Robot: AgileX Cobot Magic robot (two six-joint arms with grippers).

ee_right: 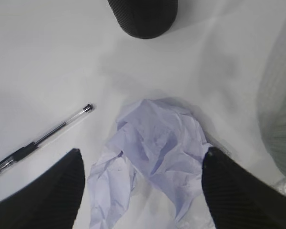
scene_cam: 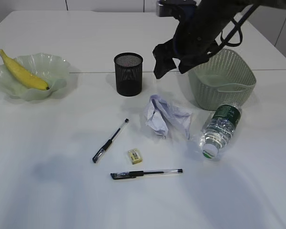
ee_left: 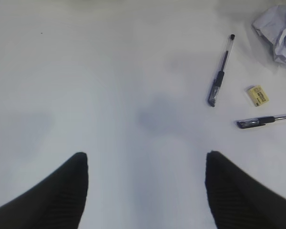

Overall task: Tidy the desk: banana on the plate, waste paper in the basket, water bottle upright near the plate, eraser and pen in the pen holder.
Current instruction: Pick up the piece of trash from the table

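White desk (scene_cam: 47,191), banana (scene_cam: 22,72) on the plate (scene_cam: 57,64) upper left, right gripper (scene_cam: 174,62) hovering jaws apart above crumpled paper (scene_cam: 166,117), left gripper (ee_left: 145,191) likewise spread.

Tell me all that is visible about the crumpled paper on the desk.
The waste paper is a loosely crumpled white sheet with a bluish tint, full of folds. It lies on the desk between the pen holder and the lying water bottle, touching neither. The open right gripper hangs above it.

Crumpled paper (ee_right: 152,152) between open tool (ee_right: 142,191)
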